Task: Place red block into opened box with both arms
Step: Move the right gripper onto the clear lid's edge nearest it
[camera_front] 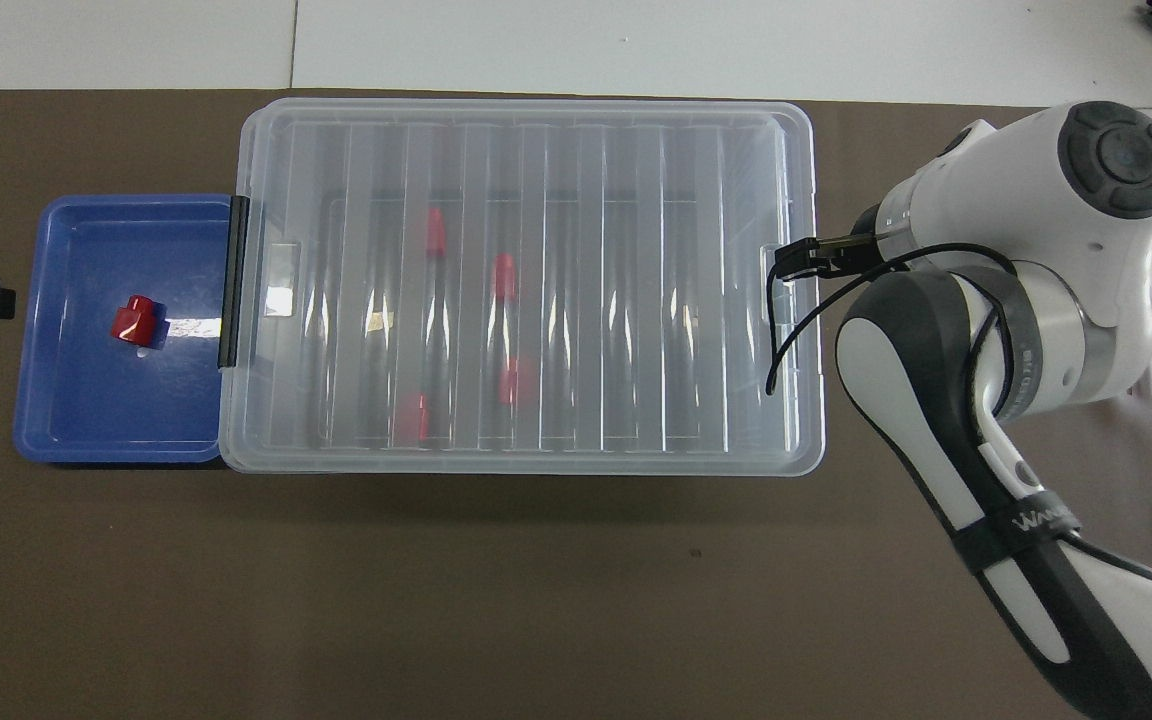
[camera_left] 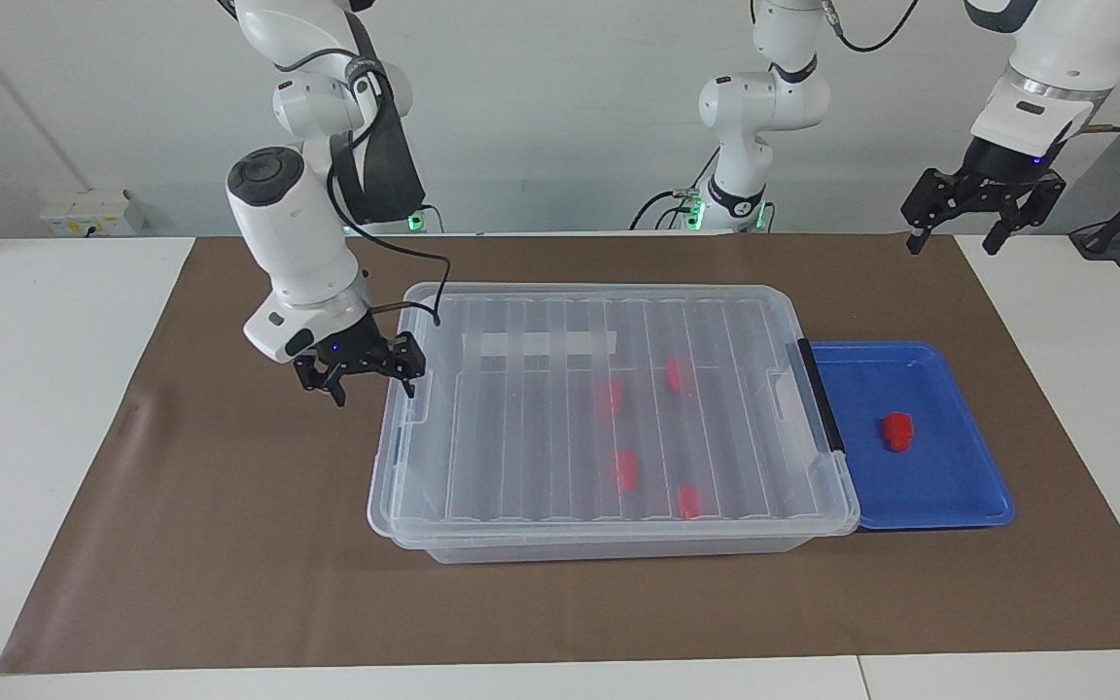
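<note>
Ribbed lid (camera_left: 609, 399) blurs four blocks inside; both arms' fingers (camera_left: 408, 381) spread wide, empty.

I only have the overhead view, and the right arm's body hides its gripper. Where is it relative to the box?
Observer: The right gripper hangs low beside the box at the right arm's end, level with the rim of the lid.
Operator: Jaws open?
Observer: Open and empty. I cannot tell whether one fingertip touches the rim.
Operator: And the left gripper? I see only a black tip.
Observer: The left gripper waits raised over the edge of the mat, jaws open, with nothing in them.
</note>
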